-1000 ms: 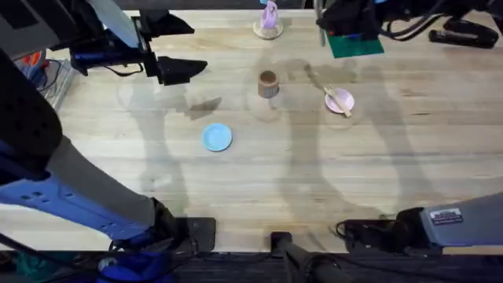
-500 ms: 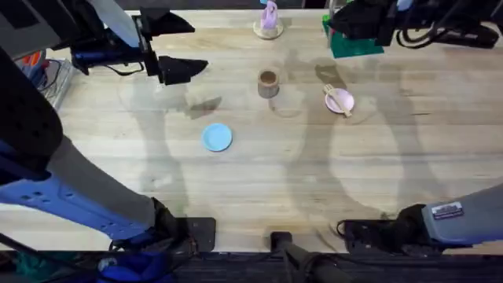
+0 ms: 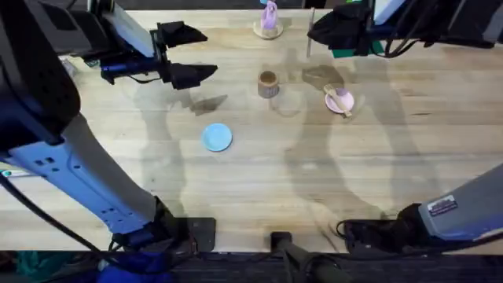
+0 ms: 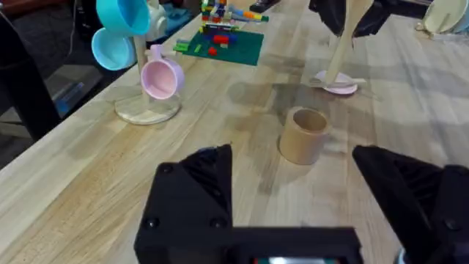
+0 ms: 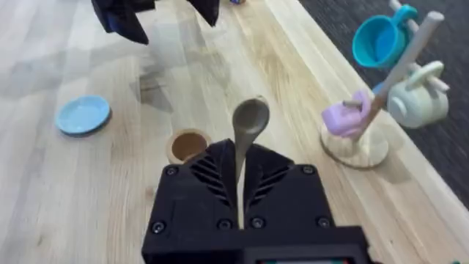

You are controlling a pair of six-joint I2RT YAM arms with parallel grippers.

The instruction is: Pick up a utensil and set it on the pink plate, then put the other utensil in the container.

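Black fingers of the right end effector (image 5: 239, 187) are clamped together on the handle of the wooden spoon (image 5: 249, 125), whose oval bowl stands clear beyond the fingertips; in the left wrist view the spoon (image 4: 343, 40) hangs upright from that end effector above the far part of the bench. The right end effector (image 3: 326, 30) sits high at the far side of the bench (image 3: 259, 181) in the overhead view, between the mug stand and a green board (image 3: 355, 49). The brown wooden cup (image 3: 268, 82) stands upright on the bench, apart from both end effectors, with its mouth open upward. The pink plate (image 3: 340, 101) lies near the cup toward the right arm's side, and the wooden fork (image 3: 335, 95) rests across it. The left end effector (image 3: 189, 53) hovers over the far left part of the bench, its two black fingers spread well apart and holding nothing; from its wrist camera the cup (image 4: 303, 135) lies ahead between the fingers' lines. A light-blue plate (image 3: 218, 137) lies nearer the arm bases, well apart from the cup. A mug stand with a pink mug (image 3: 269, 20) occupies the far edge.
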